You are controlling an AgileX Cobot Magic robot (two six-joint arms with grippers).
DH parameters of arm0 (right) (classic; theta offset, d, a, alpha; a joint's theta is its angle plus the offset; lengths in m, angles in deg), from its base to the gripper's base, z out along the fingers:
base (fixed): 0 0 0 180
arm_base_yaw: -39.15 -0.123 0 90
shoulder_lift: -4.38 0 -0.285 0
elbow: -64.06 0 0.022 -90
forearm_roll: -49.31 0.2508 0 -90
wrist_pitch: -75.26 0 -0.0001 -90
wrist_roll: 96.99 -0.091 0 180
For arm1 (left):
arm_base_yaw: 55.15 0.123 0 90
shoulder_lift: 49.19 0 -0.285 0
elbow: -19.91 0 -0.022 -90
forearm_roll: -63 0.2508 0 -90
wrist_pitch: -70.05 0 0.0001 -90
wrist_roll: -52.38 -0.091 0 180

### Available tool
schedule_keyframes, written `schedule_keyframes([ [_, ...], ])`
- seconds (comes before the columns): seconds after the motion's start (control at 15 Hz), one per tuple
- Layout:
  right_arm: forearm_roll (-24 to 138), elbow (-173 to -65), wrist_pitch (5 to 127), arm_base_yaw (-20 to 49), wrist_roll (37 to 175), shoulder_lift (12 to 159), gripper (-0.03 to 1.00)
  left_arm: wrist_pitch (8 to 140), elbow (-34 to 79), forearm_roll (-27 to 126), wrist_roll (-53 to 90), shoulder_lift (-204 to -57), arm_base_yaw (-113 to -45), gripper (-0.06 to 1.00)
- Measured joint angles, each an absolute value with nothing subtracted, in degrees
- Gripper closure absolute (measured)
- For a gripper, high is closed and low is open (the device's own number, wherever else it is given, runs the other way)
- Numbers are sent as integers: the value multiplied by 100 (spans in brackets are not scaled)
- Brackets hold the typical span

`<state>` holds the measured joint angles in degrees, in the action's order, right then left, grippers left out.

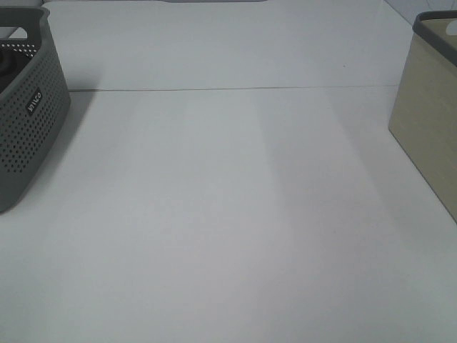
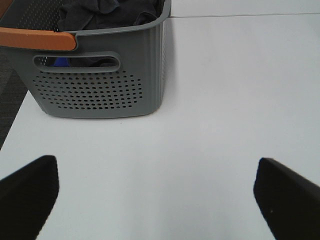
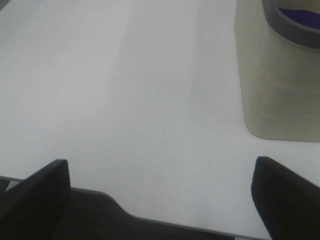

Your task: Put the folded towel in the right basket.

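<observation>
The right basket [image 1: 428,136] is beige with a dark grey rim and stands at the table's right edge. It also shows in the right wrist view [image 3: 275,85], with something blue-purple [image 3: 300,15] inside it; I cannot tell whether that is the folded towel. My right gripper [image 3: 161,162] is open and empty, over the table's near edge, apart from the basket. My left gripper [image 2: 156,162] is open and empty, over bare table in front of the grey basket [image 2: 100,85]. Neither gripper shows in the exterior high view.
The grey perforated basket [image 1: 25,121] stands at the table's left edge. It holds dark grey cloths [image 2: 105,12], has an orange handle [image 2: 37,39], and a blue bit [image 2: 61,62] shows through its grip hole. The white table [image 1: 228,214] spans between the baskets.
</observation>
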<state>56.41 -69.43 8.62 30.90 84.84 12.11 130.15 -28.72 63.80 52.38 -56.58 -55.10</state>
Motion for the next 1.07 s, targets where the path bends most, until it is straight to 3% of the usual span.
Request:
schedule_keyframes([
  [0.53, 5447, -6485, 1189, 3102, 8536, 1194, 2, 13015, -2872, 6363, 5238, -5658, -5510, -5],
  [0.8, 5475, -6485, 1206, 3720, 8536, 1194, 2, 13015, -2872, 6340, 5238, -5658, -5510, -5],
  [1.07, 5475, -6485, 1206, 3772, 8536, 1194, 2, 13015, -2872, 6300, 5238, -5658, -5510, -5],
])
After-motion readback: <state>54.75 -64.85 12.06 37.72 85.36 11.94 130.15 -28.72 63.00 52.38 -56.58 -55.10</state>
